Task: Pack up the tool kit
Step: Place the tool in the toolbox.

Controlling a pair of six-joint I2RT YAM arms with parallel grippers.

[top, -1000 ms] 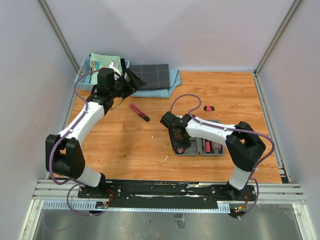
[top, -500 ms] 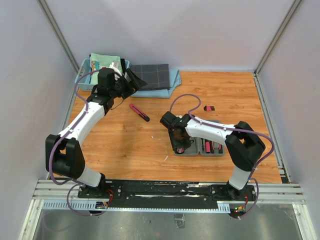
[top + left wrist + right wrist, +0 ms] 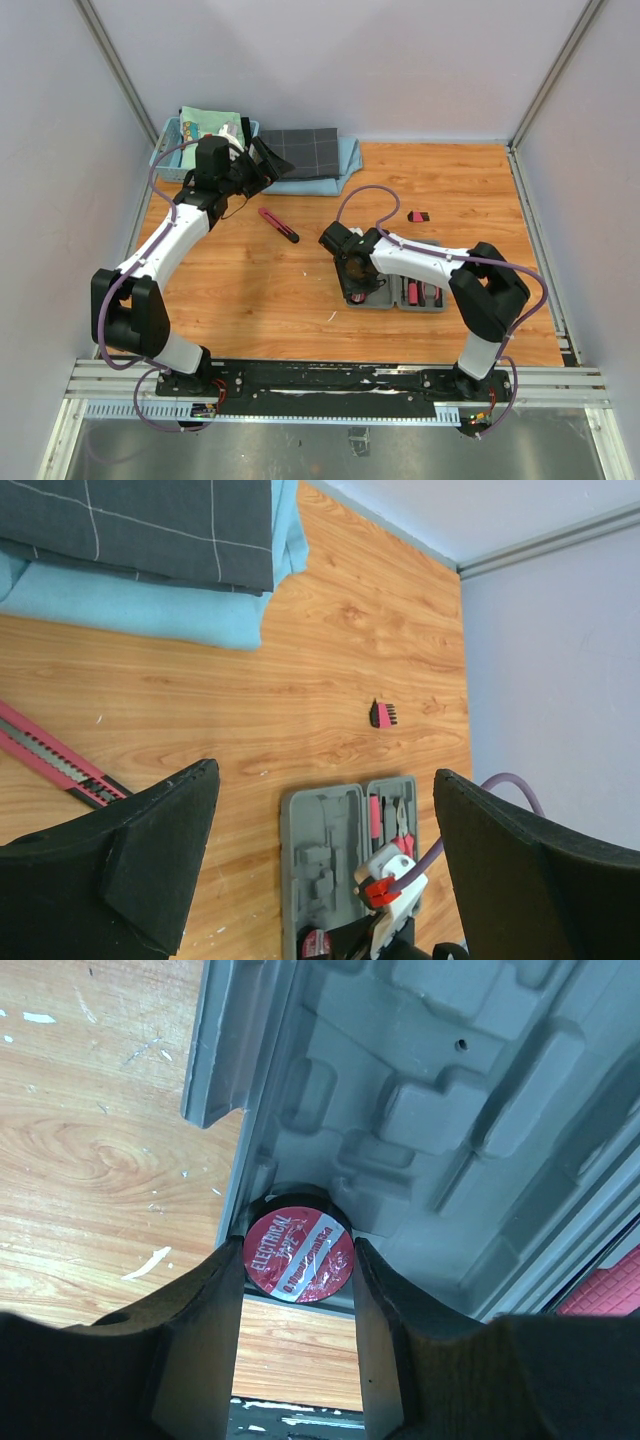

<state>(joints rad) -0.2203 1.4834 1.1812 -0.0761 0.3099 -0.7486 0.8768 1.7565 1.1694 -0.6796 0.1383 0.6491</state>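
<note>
— what's nearest to us?
— the grey case (image 3: pixel 386 303), lying open and flat on the table (image 3: pixel 250 290), toward the near right corner. the right claw (image 3: pixel 356 278) is down over its left half.
— has it got hold of anything?
— yes. its two fingers (image 3: pixel 200 1340) are partly closed on a round tape roll (image 3: pixel 298 1257), one pressed against each side. the roll shows a red label, and it sits at the rounded pocket at the near end of that half. whether it's fully seated i cannot tell.
— and the other half?
— the right half has pink-and-black tools (image 3: pixel 420 293) lying in its slots. the left half shows moulded grey shapes.
— anything loose farther out?
— a pink-and-black knife (image 3: pixel 278 224) lies slanted on the wood near the middle of the table, well apart from the case. a small pink-and-black piece (image 3: pixel 419 216) lies beyond the case, toward the far right.
— and the left claw?
— the left claw (image 3: pixel 258 165) hangs above the far left part of the table, fingers spread wide, nothing between them.
— what's behind it?
— a dark checked cloth (image 3: pixel 305 150) folded on a light blue towel (image 3: pixel 348 158) at the far edge. just left of that, a light blue basket (image 3: pixel 160 145) sits in the far left corner.
</note>
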